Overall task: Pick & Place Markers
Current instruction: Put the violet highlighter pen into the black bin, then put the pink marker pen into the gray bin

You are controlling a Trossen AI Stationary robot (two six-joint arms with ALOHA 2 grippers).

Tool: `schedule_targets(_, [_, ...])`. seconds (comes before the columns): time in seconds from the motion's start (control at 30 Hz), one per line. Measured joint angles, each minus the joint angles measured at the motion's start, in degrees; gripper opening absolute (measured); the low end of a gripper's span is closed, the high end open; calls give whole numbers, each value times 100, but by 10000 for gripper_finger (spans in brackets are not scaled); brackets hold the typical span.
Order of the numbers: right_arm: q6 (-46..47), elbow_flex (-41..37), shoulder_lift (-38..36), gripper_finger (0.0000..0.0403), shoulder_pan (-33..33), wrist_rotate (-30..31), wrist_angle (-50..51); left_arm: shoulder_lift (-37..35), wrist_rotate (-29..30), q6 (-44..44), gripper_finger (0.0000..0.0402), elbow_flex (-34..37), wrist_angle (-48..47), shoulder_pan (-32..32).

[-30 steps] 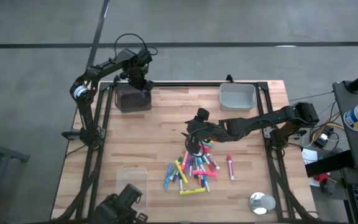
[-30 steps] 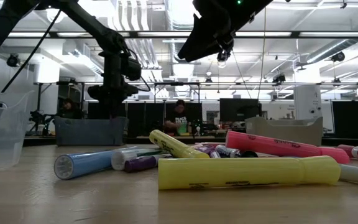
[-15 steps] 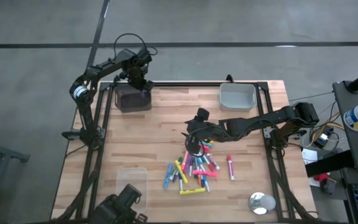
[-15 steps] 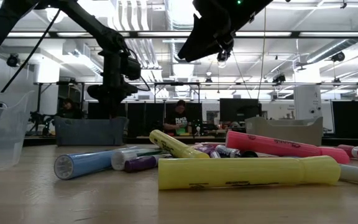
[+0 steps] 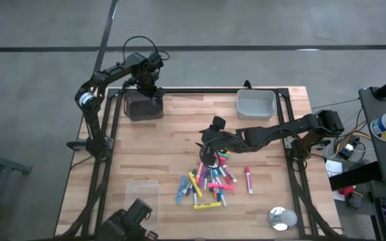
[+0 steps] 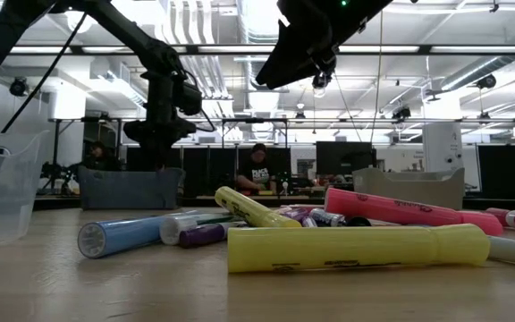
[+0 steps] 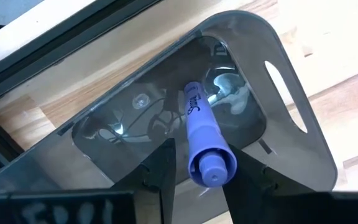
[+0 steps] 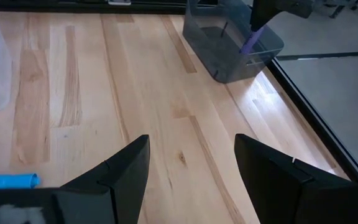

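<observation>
Over the dark grey bin (image 5: 143,107) at the table's far left, my left gripper (image 5: 151,90) points down, shut on a purple marker (image 7: 197,118). The marker's lower end reaches down inside the bin's opening. The other markers (image 5: 210,181) lie in a mixed-colour pile on the wood at mid-table; a pink one (image 5: 248,179) lies apart to the pile's right. My right gripper (image 5: 210,157) hangs open above the pile's far edge with nothing between its fingers; in its own view (image 8: 191,149) only bare table shows in the gap. My left gripper has the purple marker between its two fingers at the upper, capped end (image 7: 213,165). The fingers come from above, pointing down. The marker hangs below them, slightly tilted (image 8: 252,38), lifted clear, with its lower end over the bin's floor.
A light grey bin (image 5: 256,104) stands at the far right and a clear container (image 5: 142,195) at the near left. A small round shiny object (image 5: 282,217) lies near the front right corner. Bare wood stretches between the pile and the dark bin.
</observation>
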State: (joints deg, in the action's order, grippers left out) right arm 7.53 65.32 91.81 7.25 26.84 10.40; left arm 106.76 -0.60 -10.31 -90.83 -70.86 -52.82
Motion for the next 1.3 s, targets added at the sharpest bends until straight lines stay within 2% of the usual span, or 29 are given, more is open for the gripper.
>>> schedule_targets(0.43, [38,0,0,233,-1,1,-1,-4,-32,7,113,-55,-235,0])
schedule_targets(0.67, [44,0,0,233,0,1,-1,-9,-248,-4,113,-81,-455,2])
schedule_targets(1.13, [44,0,0,233,0,1,-1,-16,-241,142,113,-83,-1078,2])
schedule_targets(1.3, [42,0,0,233,1,1,2,-53,-34,240,113,-83,-1455,1])
